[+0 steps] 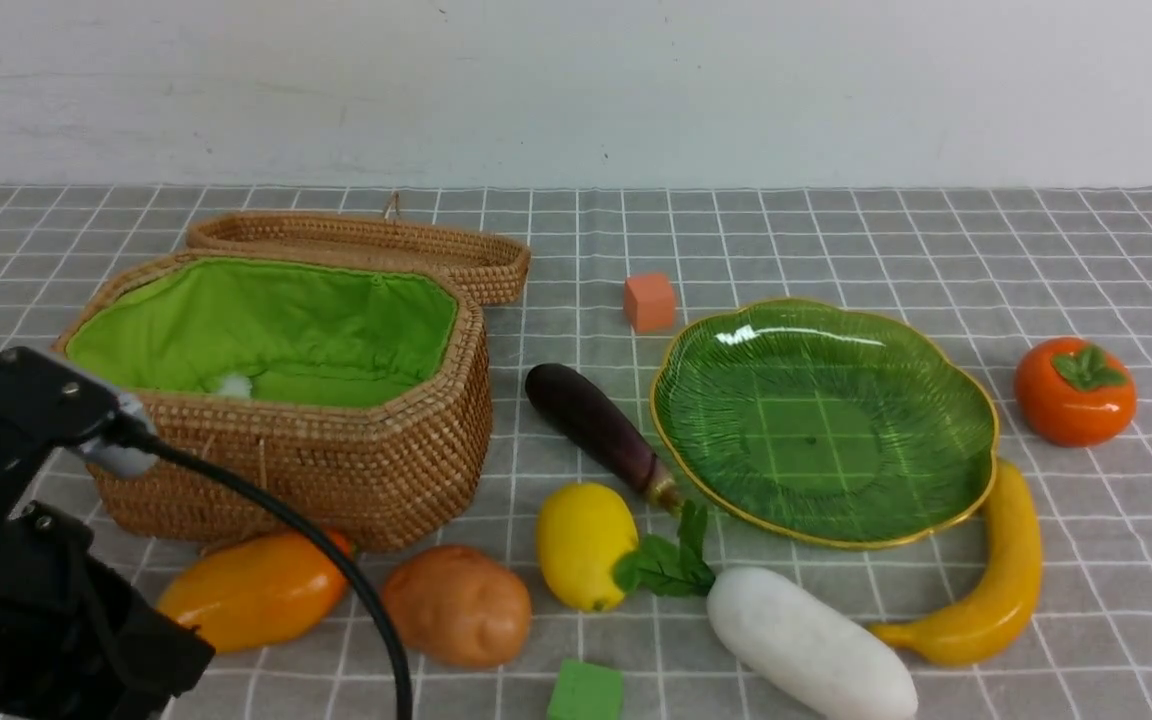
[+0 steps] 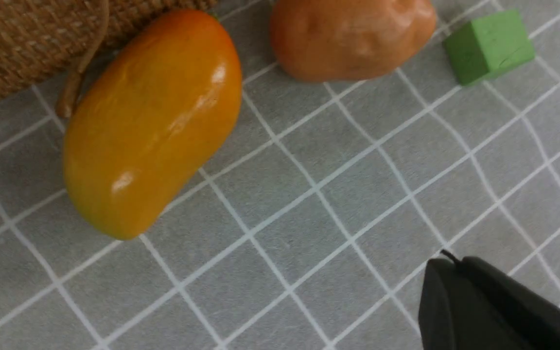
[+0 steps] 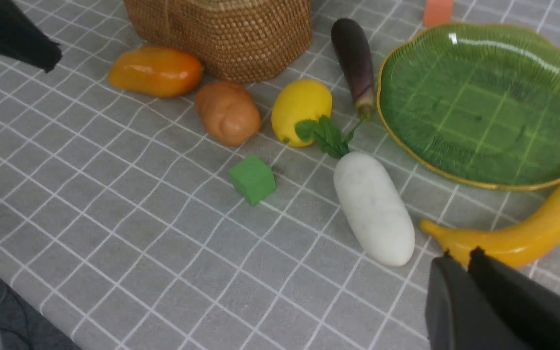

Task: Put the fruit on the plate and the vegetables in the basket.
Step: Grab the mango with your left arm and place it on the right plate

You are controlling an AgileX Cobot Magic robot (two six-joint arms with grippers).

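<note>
Only one white thing in the basket is sorted yet, judging by the layout. The plate (image 1: 826,420) is bare, and the basket (image 1: 336,470) is left with its lid (image 1: 366,245) flopped back, so both can be dropped into from above. Everything else is spread on the cloth (image 1: 836,250): mango (image 1: 254,588) and potato (image 1: 456,604) just in front of the basket, lemon (image 1: 584,545), eggplant (image 1: 596,425) and radish (image 1: 806,640) bunched in the middle, banana (image 1: 996,580) right beside the plate's rim, persimmon (image 1: 1074,390) off to its right. The left gripper (image 2: 447,262) is held low near the mango, fingers closed on nothing. The right gripper (image 3: 461,256) is high above the table, fingers practically together and empty too. Probably each side's nearest fruit is being lined up.
</note>
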